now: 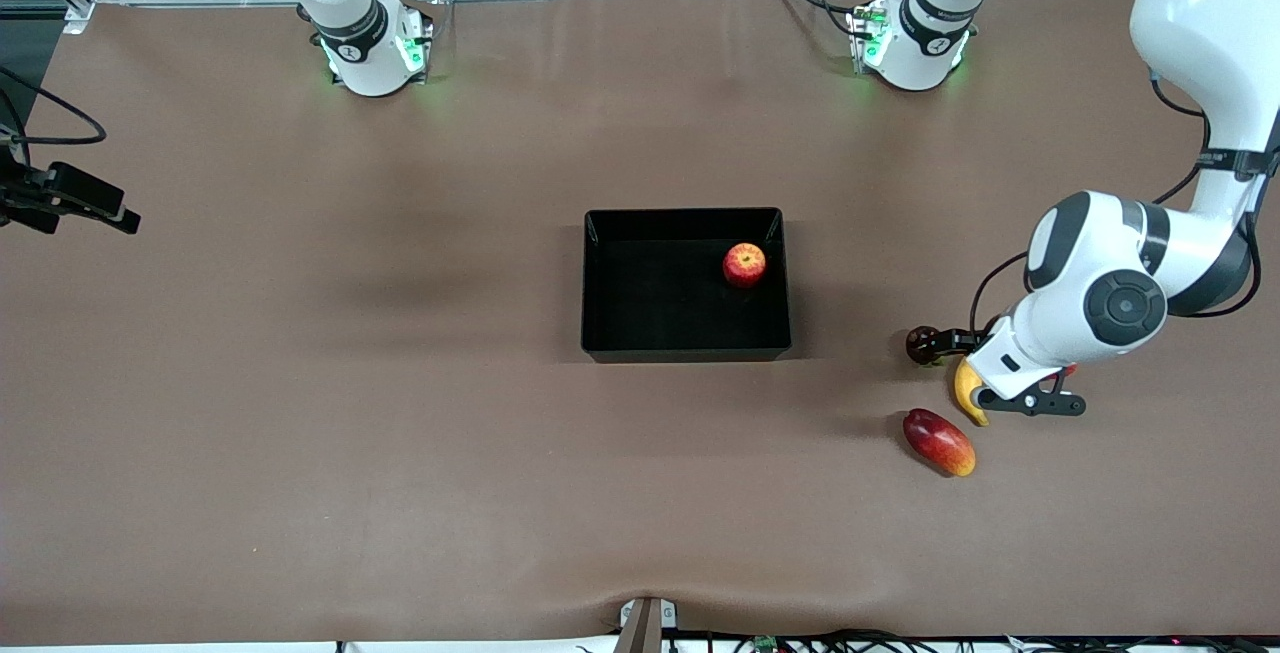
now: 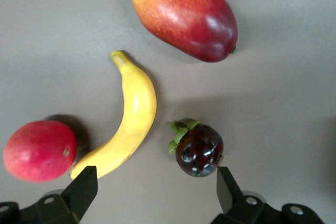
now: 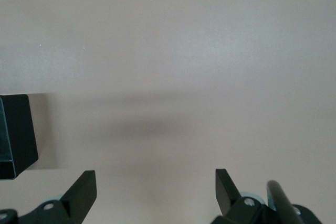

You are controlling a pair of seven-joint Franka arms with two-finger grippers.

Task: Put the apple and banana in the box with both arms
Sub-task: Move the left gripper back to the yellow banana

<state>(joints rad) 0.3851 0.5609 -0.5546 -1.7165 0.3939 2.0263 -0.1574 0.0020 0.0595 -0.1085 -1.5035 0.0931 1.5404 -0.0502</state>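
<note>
Front view: the apple (image 1: 744,264) is seen inside the box (image 1: 685,348) at mid-counter. The banana (image 2: 127,120) lies on the counter (image 1: 400,433) toward the left arm's end — the left hand (image 2: 157,184) hangs over it, fingers spread, nothing gripped. The right hand (image 3: 156,190) is held released over bare counter, waiting.

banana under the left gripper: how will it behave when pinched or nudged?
The banana looks stiff and curved, so a nudge would probably pivot it, not roll it. Its smooth skin may slip. The left gripper is open over it; the pinkish-red fruit and dark fruit crowd it.
</note>
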